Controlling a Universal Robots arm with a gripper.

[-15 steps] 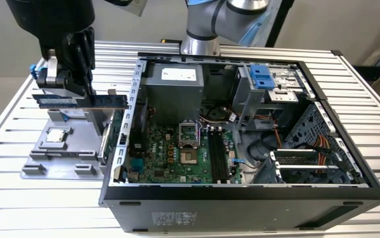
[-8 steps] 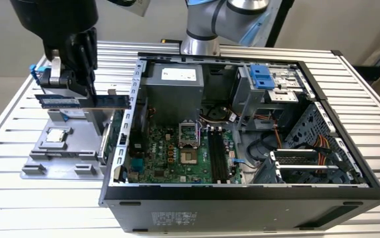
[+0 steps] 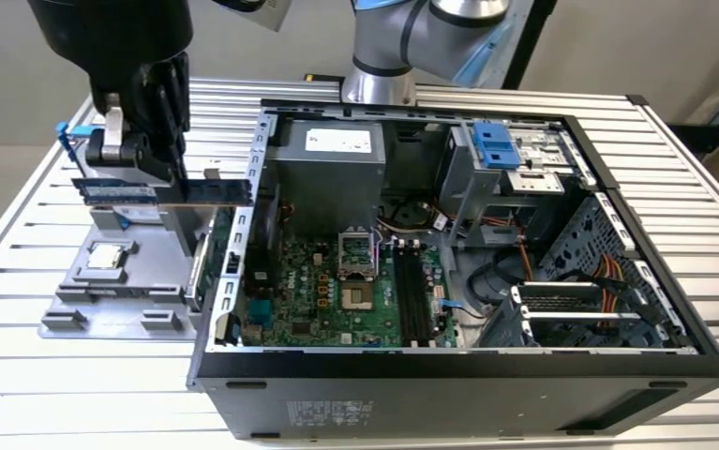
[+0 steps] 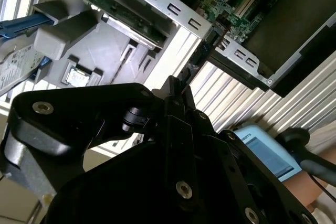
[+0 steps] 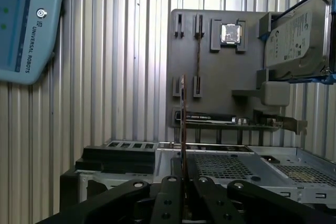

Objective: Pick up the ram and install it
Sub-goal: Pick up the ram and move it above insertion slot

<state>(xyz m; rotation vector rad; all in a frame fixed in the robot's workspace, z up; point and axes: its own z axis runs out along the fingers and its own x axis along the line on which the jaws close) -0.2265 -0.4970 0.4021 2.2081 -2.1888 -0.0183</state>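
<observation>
— Blue-green, long and flat: grips the ram [image 3: 216, 191] by its upper edge, jaws clamped on it.
— Holds it where?
— Hangs it level under the gripper [image 3: 146, 173], above the grey tray [image 3: 97, 302] on the slatted metal counter [image 3: 84, 394], to the exterior view's left of the open computer case [image 3: 459, 367].
— Touches the case?
— Cannot tell; brings one end close to the case's side wall.
— And in the first wrist view?
— Shows the ram [image 5: 182, 108] edge-on, rising straight from between the jaws [image 5: 182, 174], in front of the tray [image 5: 220, 82]. Finds the silver CPU chip [image 5: 231, 32] and the blue-framed hard drive [image 5: 296, 30] seated there.
— Inside the case?
— Lies flat and uncovered: green motherboard [image 3: 322, 291], well apart from the ram.
</observation>
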